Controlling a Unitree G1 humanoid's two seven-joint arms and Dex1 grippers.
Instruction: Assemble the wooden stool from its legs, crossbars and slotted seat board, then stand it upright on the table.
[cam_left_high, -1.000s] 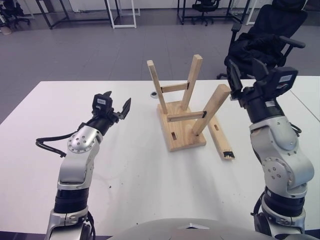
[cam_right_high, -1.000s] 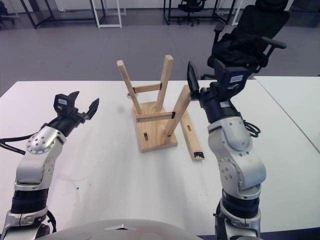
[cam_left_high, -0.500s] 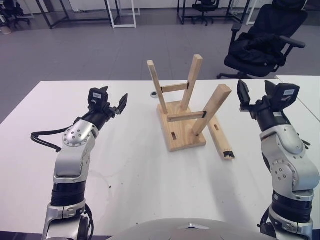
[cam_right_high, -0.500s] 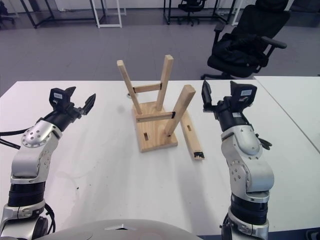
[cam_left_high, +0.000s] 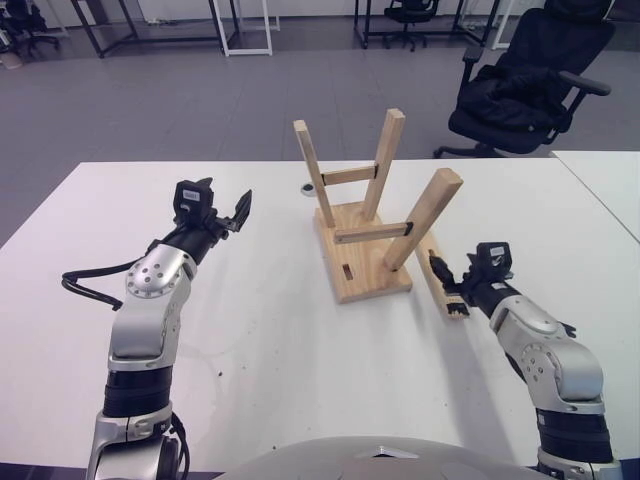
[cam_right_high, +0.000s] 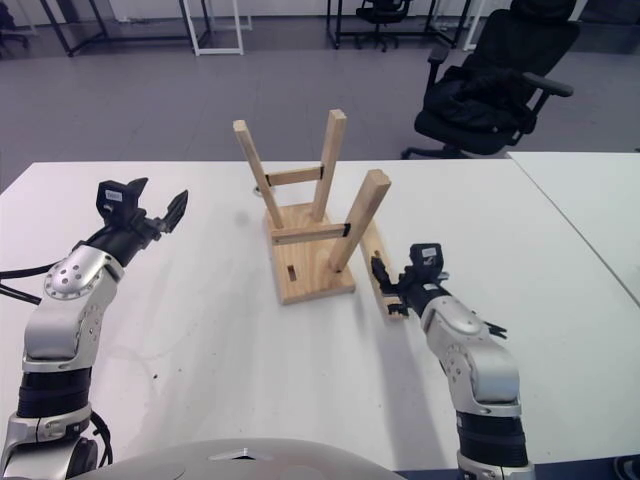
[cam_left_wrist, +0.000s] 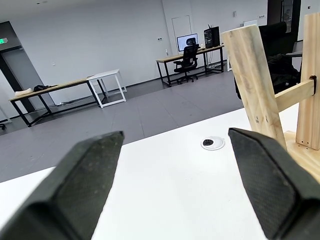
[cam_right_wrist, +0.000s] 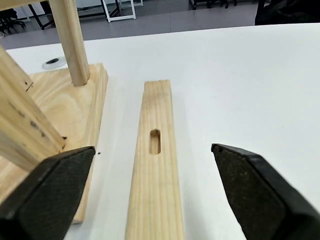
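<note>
The stool is upside down at mid-table: its seat board (cam_left_high: 362, 262) lies flat with three legs (cam_left_high: 388, 165) standing up from it, joined by two crossbars (cam_left_high: 372, 233). A fourth, loose leg (cam_left_high: 438, 278) with a slot lies flat on the table right of the seat board. My right gripper (cam_left_high: 453, 283) is low over the near end of this loose leg (cam_right_wrist: 155, 170), open, with one finger (cam_right_wrist: 47, 192) on each side of it. My left gripper (cam_left_high: 217, 209) hangs open above the table, left of the stool, holding nothing; its fingers (cam_left_wrist: 82, 185) frame no stool leg.
A round cable grommet (cam_left_high: 307, 187) sits in the white table (cam_left_high: 280, 350) behind the stool. A black office chair (cam_left_high: 530, 80) stands beyond the far right corner. A second white table (cam_left_high: 612, 190) adjoins on the right. A black cable (cam_left_high: 85, 290) loops off my left arm.
My right arm has come down from beside the stool's tall front leg to the loose leg on the table. The left gripper has drifted slightly left and stays open.
</note>
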